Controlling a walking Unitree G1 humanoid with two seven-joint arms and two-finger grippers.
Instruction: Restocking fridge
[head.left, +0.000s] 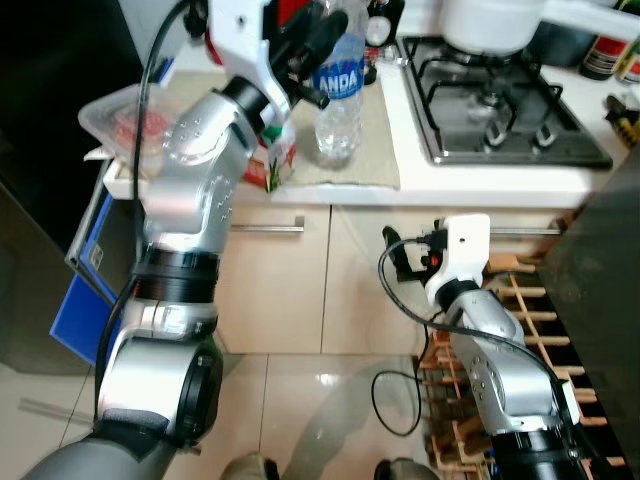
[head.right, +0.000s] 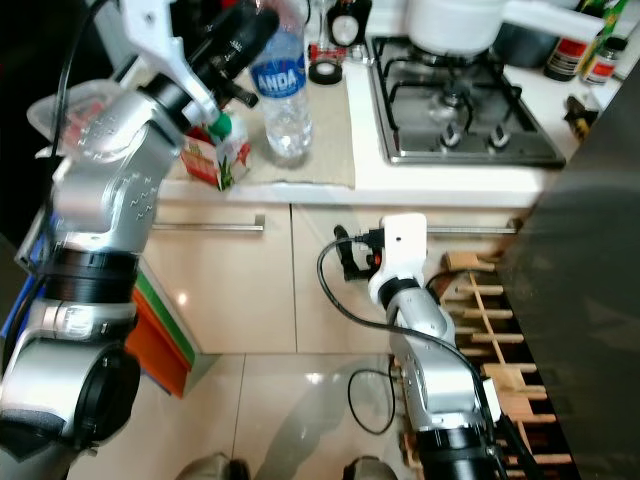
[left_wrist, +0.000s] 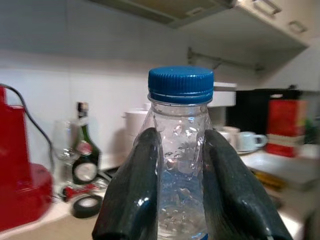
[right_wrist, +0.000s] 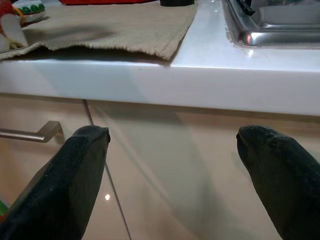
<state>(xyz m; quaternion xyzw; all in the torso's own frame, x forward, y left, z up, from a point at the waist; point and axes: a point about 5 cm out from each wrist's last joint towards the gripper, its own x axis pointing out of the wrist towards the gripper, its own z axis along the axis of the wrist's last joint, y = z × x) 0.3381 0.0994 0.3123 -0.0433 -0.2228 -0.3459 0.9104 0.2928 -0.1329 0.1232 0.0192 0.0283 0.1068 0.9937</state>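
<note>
Here the left gripper (left_wrist: 180, 165) is up at the counter, its two black fingers (left_wrist: 132, 190) pressed against either side of a clear water bottle (head.left: 338, 95) just below the blue cap (left_wrist: 180, 84) — clamped on its neck. The bottle is held upright above a beige cloth mat (head.left: 365, 150) that lies on the white countertop (head.left: 480, 185), its blue label partly readable behind the arm. Just beside the bottle, toward the robot's left, a small carton with a green cap (head.right: 222, 150) sits at the mat's edge, and further left a clear plastic tray of reddish food (head.left: 120, 118) rests near the counter's end. To the right of the mat is a steel gas hob (head.left: 500, 100) with a white pot (head.left: 490, 22) on a back burner. In the left wrist view a red appliance (left_wrist: 20, 185), a dark wine bottle (left_wrist: 84, 150), a roll of black tape (left_wrist: 87, 206) and white cups (left_wrist: 247, 140) stand behind the bottle, all soft with blur. The right gripper (right_wrist: 172, 150) hangs low in front of the cream cabinet doors (right_wrist: 165, 170), below the counter's edge — its fingers spread wide with nothing between them. A wooden rack (head.left: 540, 320) stands by the right arm on the pale tiled floor (head.left: 300, 400).
</note>
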